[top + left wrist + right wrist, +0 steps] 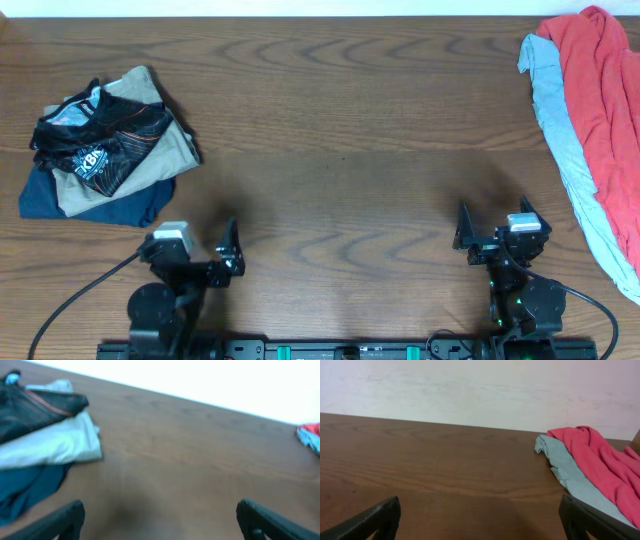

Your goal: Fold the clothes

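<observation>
The black jersey [100, 140] with fine orange lines and white logos lies crumpled on top of a pile at the left of the table. In the left wrist view it shows at the upper left [35, 407], blurred. My left gripper [205, 243] is open and empty near the front edge, below and to the right of the pile; its fingers frame bare table [160, 517]. My right gripper [493, 222] is open and empty at the front right, over bare wood [480, 515].
Khaki trousers [160, 150] over a navy garment [60, 195] lie under the jersey. A red garment [600, 80] on a pale grey one [565, 140] lies along the right edge, also in the right wrist view [600, 460]. A pale wall stands behind the table.
</observation>
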You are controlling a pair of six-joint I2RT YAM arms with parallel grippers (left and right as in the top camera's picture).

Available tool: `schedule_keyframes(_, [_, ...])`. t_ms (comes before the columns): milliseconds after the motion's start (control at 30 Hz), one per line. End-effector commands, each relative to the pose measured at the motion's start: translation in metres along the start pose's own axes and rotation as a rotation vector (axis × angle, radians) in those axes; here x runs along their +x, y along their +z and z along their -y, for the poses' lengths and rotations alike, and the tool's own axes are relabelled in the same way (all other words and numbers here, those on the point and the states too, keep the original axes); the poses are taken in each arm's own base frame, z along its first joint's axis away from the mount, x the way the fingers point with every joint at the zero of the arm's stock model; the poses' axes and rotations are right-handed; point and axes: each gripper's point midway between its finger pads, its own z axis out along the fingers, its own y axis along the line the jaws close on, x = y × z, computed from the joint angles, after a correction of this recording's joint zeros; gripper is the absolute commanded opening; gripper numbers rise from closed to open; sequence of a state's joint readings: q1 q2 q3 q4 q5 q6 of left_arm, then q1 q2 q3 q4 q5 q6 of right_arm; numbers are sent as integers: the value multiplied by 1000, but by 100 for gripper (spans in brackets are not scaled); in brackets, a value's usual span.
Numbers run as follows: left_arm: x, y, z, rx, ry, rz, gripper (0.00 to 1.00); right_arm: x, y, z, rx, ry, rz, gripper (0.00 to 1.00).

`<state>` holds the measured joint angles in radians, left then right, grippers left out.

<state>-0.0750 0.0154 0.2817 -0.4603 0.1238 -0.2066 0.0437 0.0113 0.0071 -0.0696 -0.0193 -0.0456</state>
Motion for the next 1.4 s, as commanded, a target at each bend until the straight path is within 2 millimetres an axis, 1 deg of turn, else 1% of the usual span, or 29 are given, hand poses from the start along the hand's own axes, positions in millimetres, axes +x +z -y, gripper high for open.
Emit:
schedule_keyframes(0, [1,14,-2,9,72,68,98,0,0,1,3,-11,1,99])
schedule_keyframes(133, [-12,26,1,27,252,220,98,0,0,1,3,-11,1,99])
schedule_keyframes(200, [-14,31,1,25,332,283,98,0,0,1,3,-11,1,99])
schedule_keyframes(233, [-13,31,-1,18,342,284,98,0,0,1,3,-11,1,99])
schedule_keyframes(367, [4,36,-13,-30,334,206,98,0,0,1,3,-11,1,99])
schedule_keyframes(433, [19,39,-17,-36,329,140,98,0,0,1,3,-11,1,99])
schedule_keyframes(467, [20,39,-17,-35,308,135,98,0,0,1,3,-11,1,99])
schedule_keyframes(533, [20,39,-17,-34,286,136,98,0,0,1,3,-11,1,99])
schedule_keyframes(1367, [21,39,-18,-35,287,134,98,0,0,1,3,-11,1,99])
